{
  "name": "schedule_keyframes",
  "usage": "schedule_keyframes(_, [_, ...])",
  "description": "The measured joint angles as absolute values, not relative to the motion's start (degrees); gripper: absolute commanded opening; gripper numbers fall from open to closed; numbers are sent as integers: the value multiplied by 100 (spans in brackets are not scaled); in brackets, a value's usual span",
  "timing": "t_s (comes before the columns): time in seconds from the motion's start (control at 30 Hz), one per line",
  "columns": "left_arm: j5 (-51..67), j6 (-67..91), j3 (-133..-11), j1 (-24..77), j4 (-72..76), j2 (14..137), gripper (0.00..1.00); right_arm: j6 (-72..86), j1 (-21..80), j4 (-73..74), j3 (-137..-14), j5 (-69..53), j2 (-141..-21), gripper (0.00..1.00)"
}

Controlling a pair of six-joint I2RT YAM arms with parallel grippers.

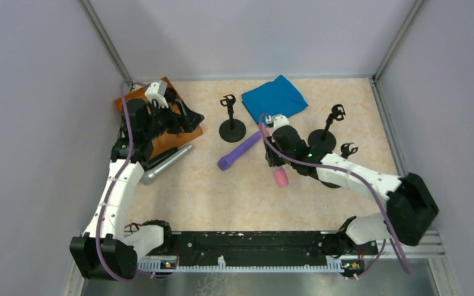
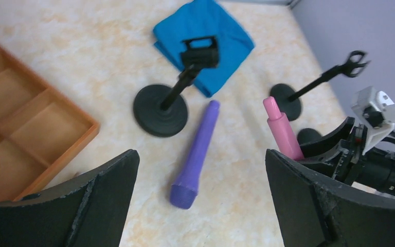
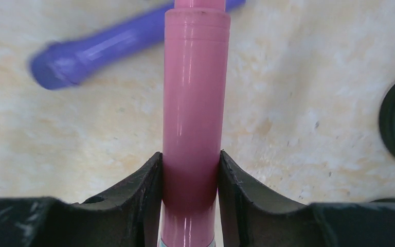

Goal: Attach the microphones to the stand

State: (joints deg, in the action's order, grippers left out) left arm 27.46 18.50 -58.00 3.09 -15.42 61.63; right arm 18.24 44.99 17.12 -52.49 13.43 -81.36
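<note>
While the pink microphone (image 3: 193,103) is gripped by the right claw (image 3: 190,160), the left claw (image 2: 200,160) is seen open; no stand (image 1: 232,126) is filled.

The tray (image 1: 163,143) lies at the far left of the table (image 1: 222,197). The left microphone (image 1: 168,163) lies just in front of the tray's near edge. The centre stand (image 1: 232,128) stands mid-table toward the rear, with the cloth (image 1: 274,97) behind it and to its right. The centre microphone (image 1: 239,152) lies diagonally just in front of that stand. To its right, the held microphone (image 3: 193,103) sits between the fingers of the right gripper (image 3: 190,172). Right of that gripper stand the rear right stand (image 1: 323,139) and, nearer the arm bases, the front right stand (image 1: 348,150).
</note>
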Motion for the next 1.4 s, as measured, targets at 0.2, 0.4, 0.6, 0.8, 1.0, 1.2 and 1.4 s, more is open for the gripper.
schedule_keyframes(0.2, [3577, 2425, -6237, 436, -910, 6034, 99, 1500, 4499, 1131, -5269, 993, -6753, 5])
schedule_keyframes(0.4, [3618, 2978, -6333, 1815, -3, 5881, 99, 1553, 4499, 558, -5332, 224, -6383, 5])
schedule_keyframes(0.6, [3439, 3312, -6326, 2659, 502, 6143, 99, 1662, 4501, 40, -5365, -443, -6202, 5])
schedule_keyframes(0.8, [3291, 3468, -6322, 2832, 596, 6403, 98, 1787, 4501, -537, -5365, -947, -5909, 5])
schedule_keyframes(1.0, [3258, 3559, -6324, 2877, 642, 6582, 94, 1890, 4499, -897, -5365, -1264, -5907, 5])
schedule_keyframes(1.2, [3339, 3651, -6322, 2998, 843, 6713, 88, 1925, 4501, -1083, -5367, -1568, -6167, 5])
schedule_keyframes(1.4, [3363, 3750, -6322, 3089, 1107, 6729, 68, 1927, 4501, -1116, -5367, -1699, -6278, 5])
